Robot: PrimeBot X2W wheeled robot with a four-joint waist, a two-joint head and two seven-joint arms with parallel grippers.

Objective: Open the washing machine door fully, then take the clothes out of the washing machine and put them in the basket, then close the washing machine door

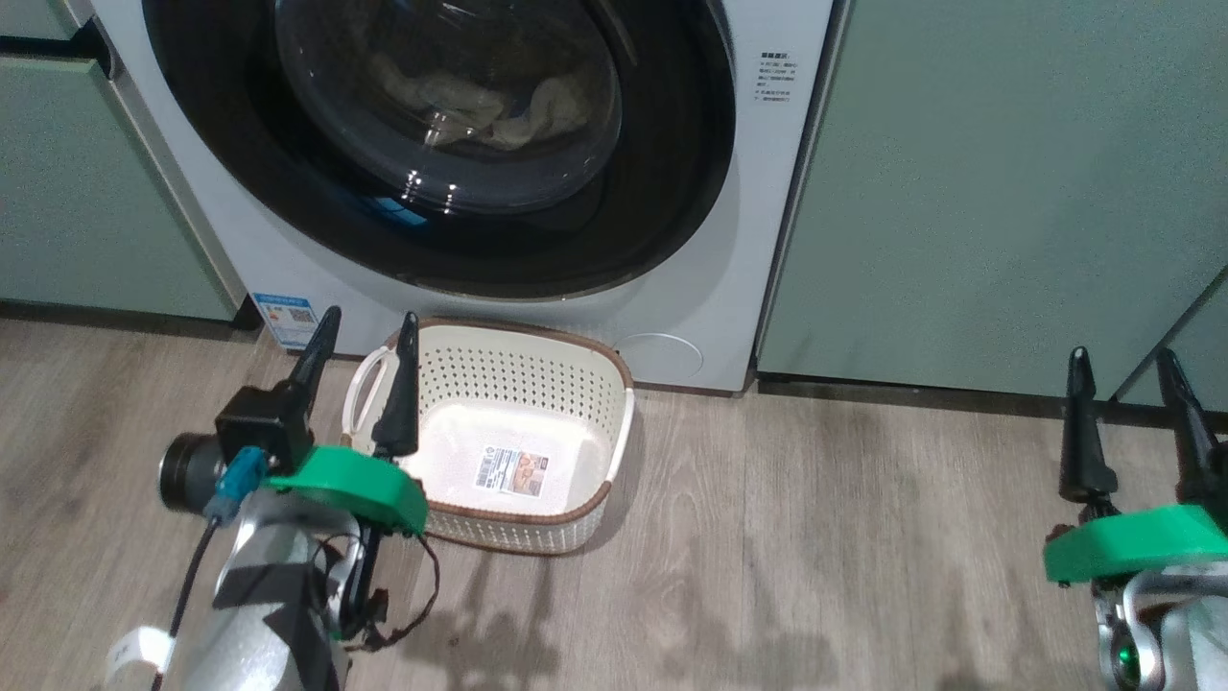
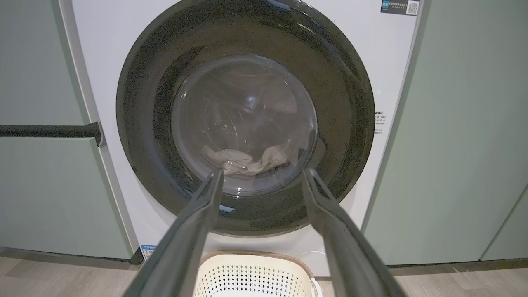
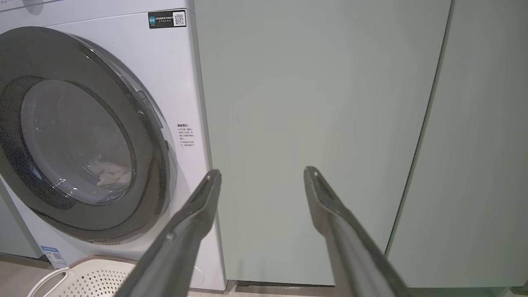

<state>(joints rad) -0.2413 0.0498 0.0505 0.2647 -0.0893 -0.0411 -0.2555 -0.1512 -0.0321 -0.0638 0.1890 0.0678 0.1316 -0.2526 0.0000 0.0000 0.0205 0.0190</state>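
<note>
A grey-brown wood-grain plank floor (image 1: 815, 537) runs up to a dark kick strip (image 1: 959, 395) beneath tall, flat sage-green cabinet doors (image 1: 1007, 192). More sage-green fronts (image 1: 86, 192) stand at the head view's left edge, split by a dark horizontal bar (image 2: 45, 130). Soft shadows lie on the near boards.

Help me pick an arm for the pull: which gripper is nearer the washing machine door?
Left. The left gripper is held level in front of the washing machine door, higher than the basket. The right gripper is far off to the right, before the sage-green cabinet.
</note>
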